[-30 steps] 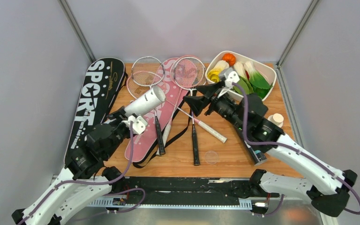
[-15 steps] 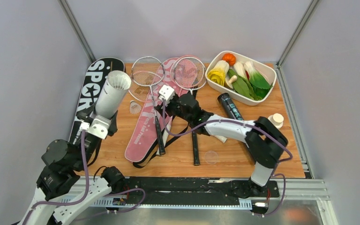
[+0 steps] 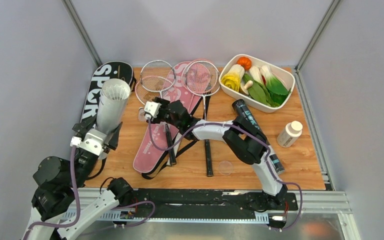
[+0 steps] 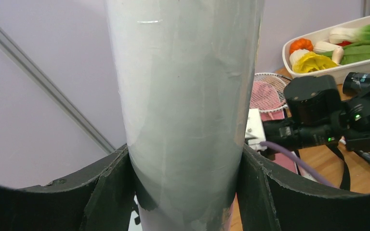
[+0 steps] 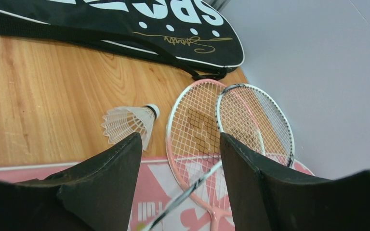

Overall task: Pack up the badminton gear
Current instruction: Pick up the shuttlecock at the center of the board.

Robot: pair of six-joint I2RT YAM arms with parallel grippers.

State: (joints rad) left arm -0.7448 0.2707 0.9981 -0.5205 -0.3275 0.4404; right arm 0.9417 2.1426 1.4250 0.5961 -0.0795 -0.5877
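Note:
My left gripper [image 3: 99, 136] is shut on a long white tube [image 3: 111, 102], held upright over the table's left side with its open end up. The tube fills the left wrist view [image 4: 185, 96] between the fingers [image 4: 111, 178]. My right gripper [image 3: 147, 115] is open and empty, low over the pink SPORT cover [image 3: 162, 132]. In the right wrist view a white shuttlecock [image 5: 127, 122] lies on the wood just beyond the left finger [image 5: 106, 173] of the open gripper [image 5: 179, 139]. A pink racket [image 5: 192, 130] and a black-and-white one [image 5: 255, 120] lie ahead. A black tube [image 3: 245, 114] lies near the bowl.
The black SPORT cover [image 3: 97, 87] lies along the left wall. Racket handles [image 3: 208, 150] point toward the front edge. A white bowl of toy vegetables [image 3: 285, 75] stands back right, a small white bottle [image 3: 290, 133] at the right, and a clear lid [image 3: 225, 166] near the front.
My right arm swung left from beside the bowl to over the pink cover, near the shuttlecock. My left arm drew back and stood the white tube upright.

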